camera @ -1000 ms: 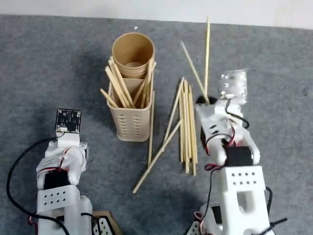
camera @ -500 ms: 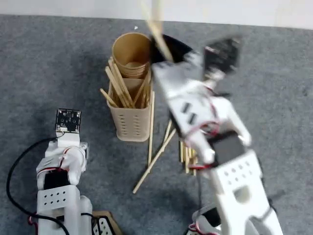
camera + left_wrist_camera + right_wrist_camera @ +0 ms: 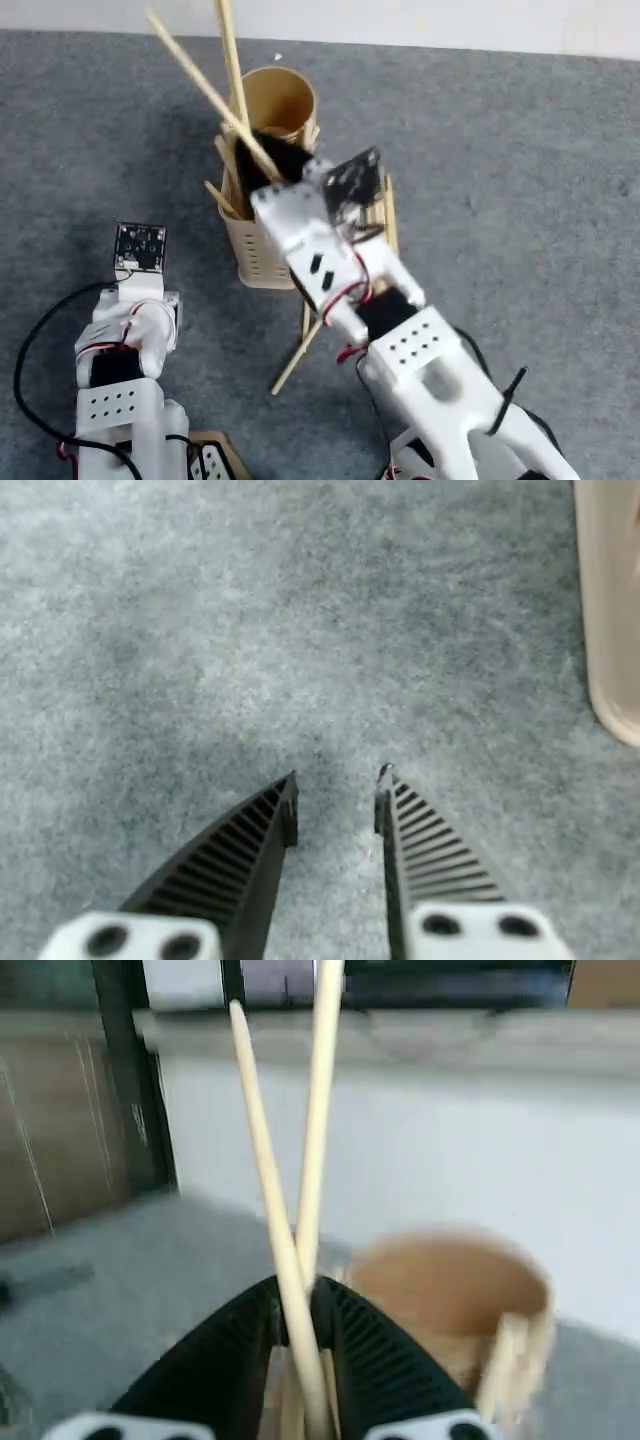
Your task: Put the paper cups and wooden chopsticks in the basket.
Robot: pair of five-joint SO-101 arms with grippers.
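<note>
A beige slotted basket (image 3: 262, 252) stands upright at the table's middle, holding several wooden chopsticks (image 3: 240, 180) and stacked brown paper cups (image 3: 272, 98). My right gripper (image 3: 268, 165) hovers over the basket's mouth, shut on two chopsticks (image 3: 205, 90) that stick up and away to the far left. In the right wrist view these two chopsticks (image 3: 318, 1110) cross between the black fingers of the right gripper (image 3: 297, 1295), with the paper cup (image 3: 450, 1280) just beyond. My left gripper (image 3: 337, 780) is open and low over bare carpet, left of the basket wall (image 3: 612, 600).
Loose chopsticks (image 3: 300, 350) lie on the grey carpet (image 3: 520, 200) right of the basket, partly under the right arm (image 3: 400, 340). The left arm (image 3: 130, 320) sits at the near left. A pale wall runs along the far edge.
The right arm lifted two chopsticks from the right side of the carpet and swung left over the basket. The left arm kept still.
</note>
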